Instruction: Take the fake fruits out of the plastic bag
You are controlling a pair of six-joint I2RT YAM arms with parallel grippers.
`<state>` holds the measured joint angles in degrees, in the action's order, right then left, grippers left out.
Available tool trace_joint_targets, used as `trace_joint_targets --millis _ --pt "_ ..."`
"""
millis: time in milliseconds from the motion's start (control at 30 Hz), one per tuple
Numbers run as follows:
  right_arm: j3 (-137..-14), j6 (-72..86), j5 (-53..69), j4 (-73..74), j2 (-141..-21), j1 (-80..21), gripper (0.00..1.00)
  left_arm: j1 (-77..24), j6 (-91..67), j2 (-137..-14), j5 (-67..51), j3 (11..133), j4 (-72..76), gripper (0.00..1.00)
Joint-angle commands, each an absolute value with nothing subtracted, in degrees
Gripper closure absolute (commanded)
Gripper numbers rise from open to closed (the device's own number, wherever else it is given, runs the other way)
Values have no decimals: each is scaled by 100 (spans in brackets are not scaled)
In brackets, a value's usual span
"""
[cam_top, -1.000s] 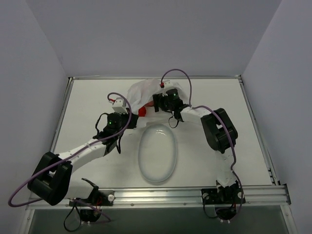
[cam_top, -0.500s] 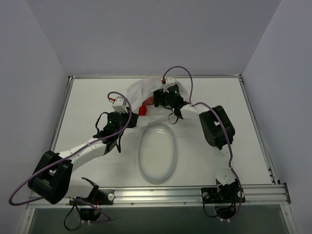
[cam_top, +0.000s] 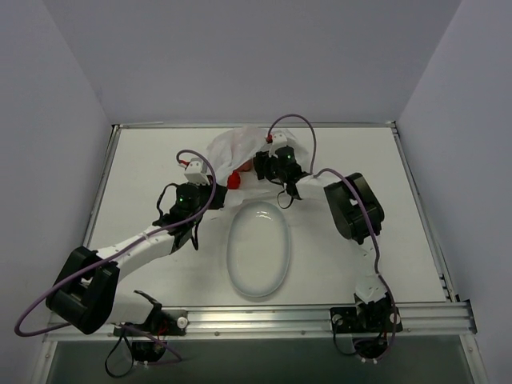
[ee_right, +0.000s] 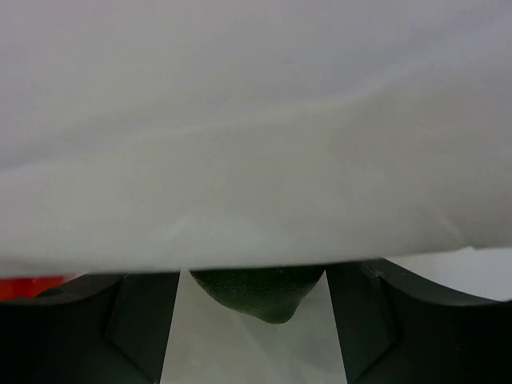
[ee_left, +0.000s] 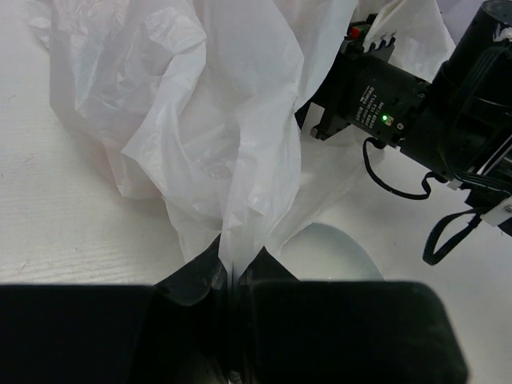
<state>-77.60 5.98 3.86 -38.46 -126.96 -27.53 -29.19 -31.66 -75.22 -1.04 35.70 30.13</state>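
Note:
The plastic bag (cam_top: pixel 228 148) lies crumpled at the back middle of the table. My left gripper (cam_top: pixel 213 190) is shut on a fold of the bag's near edge, seen up close in the left wrist view (ee_left: pixel 234 272). My right gripper (cam_top: pixel 258 166) reaches into the bag from the right. In the right wrist view it is closed on a dark green fruit (ee_right: pixel 260 292), with bag film (ee_right: pixel 256 144) covering the fruit's top. A red fruit (cam_top: pixel 234 181) shows at the bag's mouth, and a sliver of red (ee_right: pixel 32 286) shows in the right wrist view.
A smooth white oval plate (cam_top: pixel 232 248) lies in front of the bag, between the two arms; its edge shows in the left wrist view (ee_left: pixel 328 252). Grey walls stand close on three sides. A metal rail (cam_top: pixel 264 320) runs along the near edge.
My right gripper has sunk slightly and closed on the green fruit, and the bag film has risen over it. My left gripper has held still on the bag.

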Motion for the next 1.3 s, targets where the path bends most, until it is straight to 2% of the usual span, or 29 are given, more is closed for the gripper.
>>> trace_joint_targets --millis 0,400,667,900,1100,1267 --pt "-7289 580 273 -4350 -11805 -2891 61 -2883 -3138 -7506 -79 3735 3225 98" --pt "-4862 1406 18 -4650 -9546 -3489 62 -2883 -3190 -7497 -97 3700 3296 98" --pt "-3490 1784 -913 -4202 -8148 -4885 61 -2883 -3313 -7418 447 3446 3260 98" --pt "-3181 1960 -1915 -3815 -8077 -5896 60 -2883 -3428 -7234 397 3244 3295 97" --pt "-3357 2092 -2618 -3622 -8253 -6214 59 -2883 -3164 -7023 308 3067 3357 98" --pt "-3568 2101 -2619 -3507 -8595 -6266 57 -2874 -3094 -7066 229 2997 3393 98"
